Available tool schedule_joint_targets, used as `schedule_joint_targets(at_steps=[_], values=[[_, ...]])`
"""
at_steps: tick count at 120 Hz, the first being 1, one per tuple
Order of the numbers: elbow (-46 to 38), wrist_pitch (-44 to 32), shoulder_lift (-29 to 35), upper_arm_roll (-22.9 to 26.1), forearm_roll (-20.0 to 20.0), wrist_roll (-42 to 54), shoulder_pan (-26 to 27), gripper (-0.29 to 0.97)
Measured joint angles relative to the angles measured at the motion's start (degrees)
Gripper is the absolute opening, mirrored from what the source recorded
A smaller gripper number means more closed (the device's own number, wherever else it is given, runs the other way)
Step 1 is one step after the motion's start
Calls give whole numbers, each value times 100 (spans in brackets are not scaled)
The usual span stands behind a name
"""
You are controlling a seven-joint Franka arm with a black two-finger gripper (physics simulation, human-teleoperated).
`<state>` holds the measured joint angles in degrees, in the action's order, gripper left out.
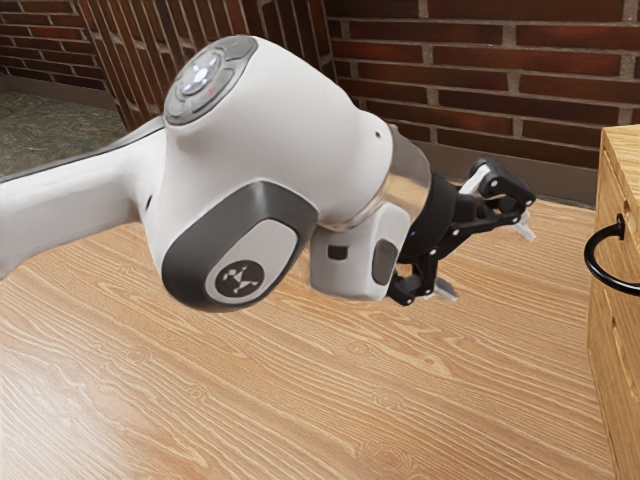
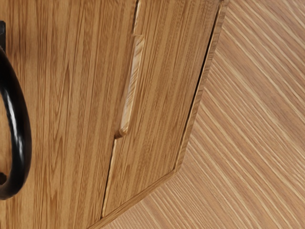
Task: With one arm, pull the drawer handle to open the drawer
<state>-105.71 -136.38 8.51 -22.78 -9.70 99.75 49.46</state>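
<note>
Two fingers (image 1: pixel 445 291): spread, empty, aimed at handle (image 1: pixel 592 258) to straddle it.
Handle: well apart, no contact yet.
Drawer (image 1: pixel 618 340): prob. shut.

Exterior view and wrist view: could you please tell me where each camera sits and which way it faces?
Exterior view: beside the arm, looking across the table toward the brick wall and the cabinet at the exterior view's right; the white arm and the open end effector show.
Wrist view: on the hand, facing the cabinet front and its drawer handle.
Shared: drawer handle, cabinet, table.
</note>
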Motion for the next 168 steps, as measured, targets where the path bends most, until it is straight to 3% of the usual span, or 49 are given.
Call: schedule_joint_targets(at_steps=[62, 168], values=[[492, -124, -308, 20, 7, 374, 430, 68], [841, -210, -1113, -33, 19, 585, 225, 68]])
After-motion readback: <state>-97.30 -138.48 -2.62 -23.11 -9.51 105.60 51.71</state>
